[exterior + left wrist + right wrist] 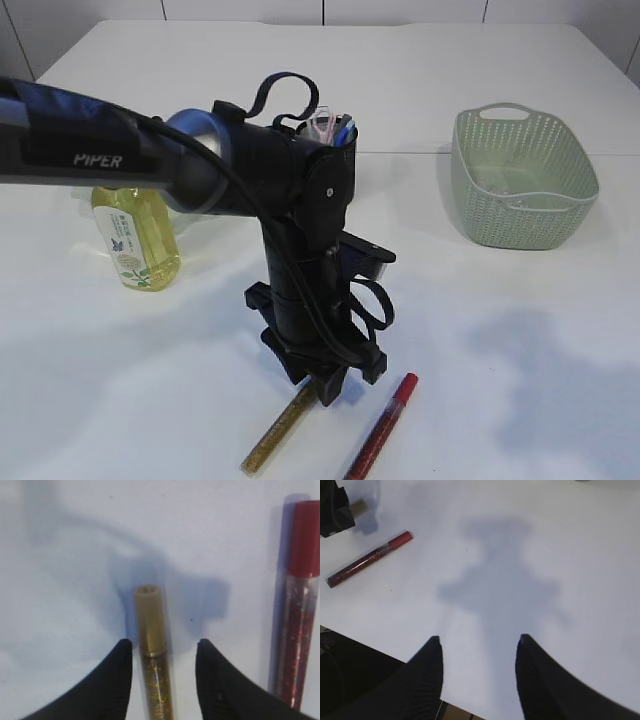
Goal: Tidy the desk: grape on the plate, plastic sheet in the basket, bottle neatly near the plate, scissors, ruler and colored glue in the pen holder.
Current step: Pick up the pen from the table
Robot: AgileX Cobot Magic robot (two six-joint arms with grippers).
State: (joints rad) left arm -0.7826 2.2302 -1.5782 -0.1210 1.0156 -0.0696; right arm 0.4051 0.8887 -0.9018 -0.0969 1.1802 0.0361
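Left end effector (162,652) lowered over the gold glue pen (152,650), jaws partly spread, one finger on either side of the tube. Narrow gaps visible between fingers (117,680) and tube in the left wrist view; no squeeze on it, pen flat on the white worktop (520,330). In the exterior view, the pen (275,435) sticking out from under the left end effector (330,385) toward the near edge of the worktop.

Red glue pen (382,440) just beside the gold glue pen, on its right, roughly parallel, not touching. Same red pen (300,605) along the right edge of the left wrist view, red cap pointing away from the camera; also seen in the right wrist view (369,559).

Bottle (135,235) of yellow liquid upright, well to the left of the gold glue pen and farther back, partly behind the left arm. Pen holder (338,130) farther back still, mostly hidden by the arm, a few items poking out of its top; which items, cannot tell. Pale green basket (525,180) far to the right of the gold glue pen and farther back; contents not clear.

Right end effector (477,652) above bare worktop at the near edge, to the right of the red glue pen, jaws about half spread, nothing between them.
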